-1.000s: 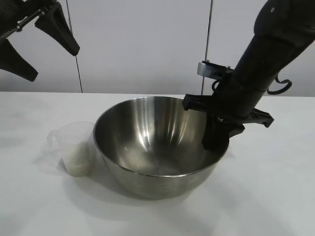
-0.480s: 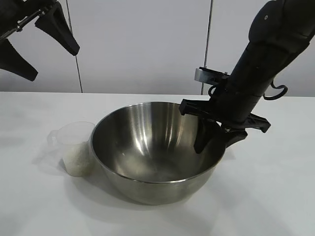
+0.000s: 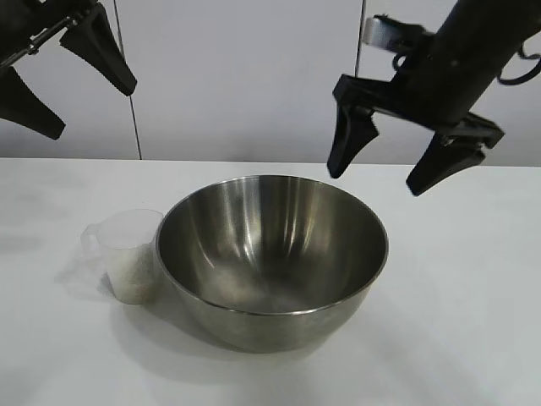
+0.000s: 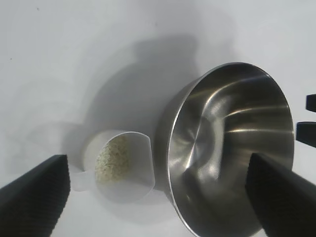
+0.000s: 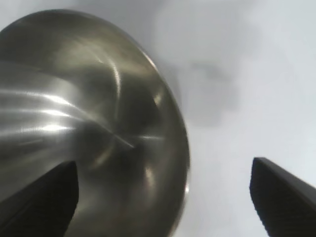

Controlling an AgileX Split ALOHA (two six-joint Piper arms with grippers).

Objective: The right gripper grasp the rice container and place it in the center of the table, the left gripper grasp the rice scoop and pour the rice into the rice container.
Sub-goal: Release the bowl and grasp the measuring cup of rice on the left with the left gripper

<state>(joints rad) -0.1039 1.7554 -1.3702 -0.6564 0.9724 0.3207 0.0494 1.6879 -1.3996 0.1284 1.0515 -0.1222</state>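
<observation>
I hold the spread black left gripper [image 3: 63,80] (upper left) still, high above the clear plastic rice scoop [image 3: 128,254] handle; right gripper [image 3: 385,161] hangs spread, empty.

Three cameras: one outside facing the arms, one on each wrist.

The exterior view stands near the table's [image 3: 473,321] front edge, slightly above it, facing a pale panelled wall; the rice container [image 3: 272,254] sits at centre, the rice scoop [image 3: 127,254] at 9 o'clock of it, the left gripper [image 3: 68,76] at 10 o'clock and the right gripper [image 3: 385,161] at 1 o'clock. The left wrist view looks steeply down between its own fingers [image 4: 34,197] from fairly high, taking in rice scoop [image 4: 121,165] and rice container [image 4: 229,148]. The right wrist view looks down from closer, with the rice container [image 5: 94,123] filling half. All three share the rice container and the white table beside it.
</observation>
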